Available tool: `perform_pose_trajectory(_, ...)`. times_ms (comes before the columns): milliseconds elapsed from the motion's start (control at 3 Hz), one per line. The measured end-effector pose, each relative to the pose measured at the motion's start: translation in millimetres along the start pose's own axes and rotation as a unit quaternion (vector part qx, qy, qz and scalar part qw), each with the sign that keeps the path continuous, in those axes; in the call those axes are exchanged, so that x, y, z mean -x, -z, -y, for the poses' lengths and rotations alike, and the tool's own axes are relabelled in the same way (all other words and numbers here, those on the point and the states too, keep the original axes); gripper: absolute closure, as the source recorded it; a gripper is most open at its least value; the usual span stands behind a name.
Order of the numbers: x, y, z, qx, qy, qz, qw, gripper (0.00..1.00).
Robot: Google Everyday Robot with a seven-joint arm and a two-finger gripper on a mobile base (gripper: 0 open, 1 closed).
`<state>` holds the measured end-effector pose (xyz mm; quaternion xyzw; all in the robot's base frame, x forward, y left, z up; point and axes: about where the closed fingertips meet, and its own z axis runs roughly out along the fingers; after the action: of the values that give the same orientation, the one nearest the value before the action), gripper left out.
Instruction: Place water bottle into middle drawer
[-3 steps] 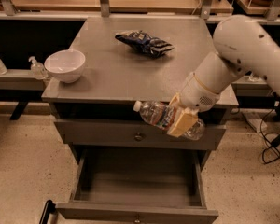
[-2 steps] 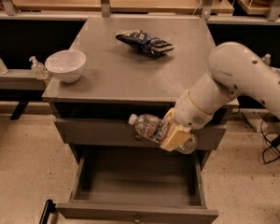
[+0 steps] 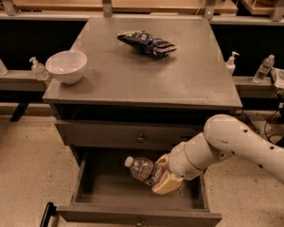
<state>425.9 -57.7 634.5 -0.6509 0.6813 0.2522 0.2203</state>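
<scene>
Fingers (image 3: 169,185) of the gripper (image 3: 164,175), tan-padded, are clamped around the body of the water bottle (image 3: 143,170). They hold it tilted, white cap up and to the left, low inside the open middle drawer (image 3: 109,194), above the bare grey tray. I cannot tell whether the bottle touches the tray floor. The drawer's front panel lies nearest, at the bottom edge of the view, and the white arm (image 3: 239,146) reaches in from the right. Just above the open drawer sits a partly open drawer with a round knob (image 3: 140,138). On the grey worktop (image 3: 146,79) a white bowl (image 3: 66,66) stands at the left edge, and a dark blue snack bag (image 3: 146,42) lies farther back. Small pump bottles (image 3: 38,69) stand on the side ledges beyond.
</scene>
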Motion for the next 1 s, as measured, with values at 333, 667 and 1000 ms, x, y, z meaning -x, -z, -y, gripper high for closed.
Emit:
perform_pose_trajectory(333,0,-4,1,-0.002,0.000,0.000,1.0000,1.00)
perform_pose_trajectory(667,-1,-15,6,-0.011,0.004,-0.002,0.9999,1.00)
perform_pose_trajectory(1000,-11,-54,19,-0.026,-0.005,-0.008,0.9996,1.00)
